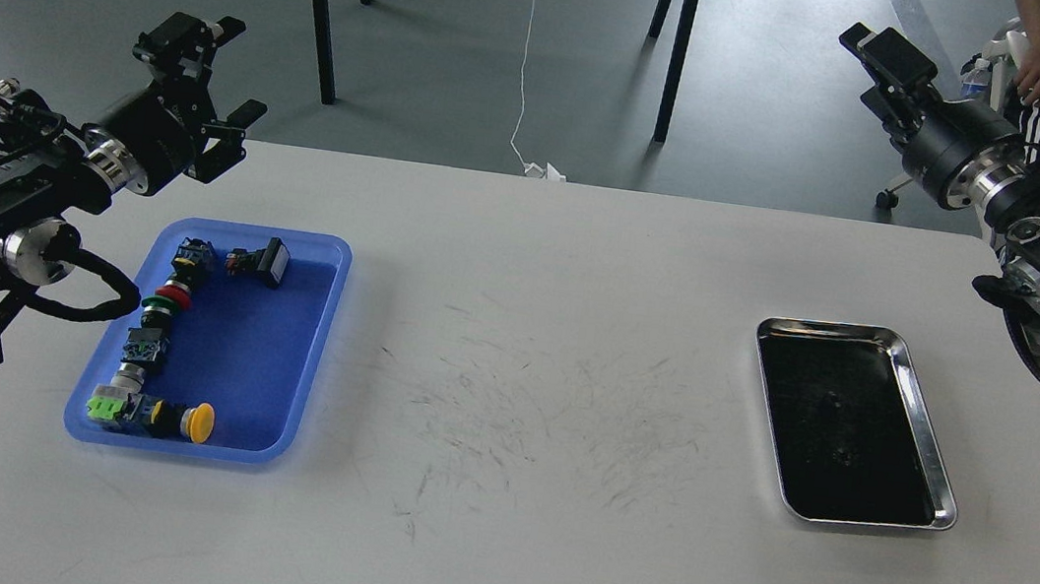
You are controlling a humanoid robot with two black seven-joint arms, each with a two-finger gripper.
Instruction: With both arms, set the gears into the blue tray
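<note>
On table point(489, 546) nearest me, left: blue tray point(314, 356) w/ switches point(163, 328). Right: steel tray point(923, 441), two tiny gears point(832, 402) inside (barely visible). Farther: left gripper point(225, 67) fingers spread, empty; right gripper point(881, 59) empty, open or shut can't tell.

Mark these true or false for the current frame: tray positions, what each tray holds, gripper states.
1. The blue tray sits on the table's left side. True.
2. The steel tray holds the push-button switches. False: the switches lie in the blue tray.
3. The left gripper is open and holds nothing. True.
4. The right gripper is down inside the steel tray. False: it is raised beyond the table's far right corner; whether it is open or shut cannot be told.
5. Small dark pieces, likely the gears, lie in the steel tray. True, though barely visible against its dark inside.
</note>
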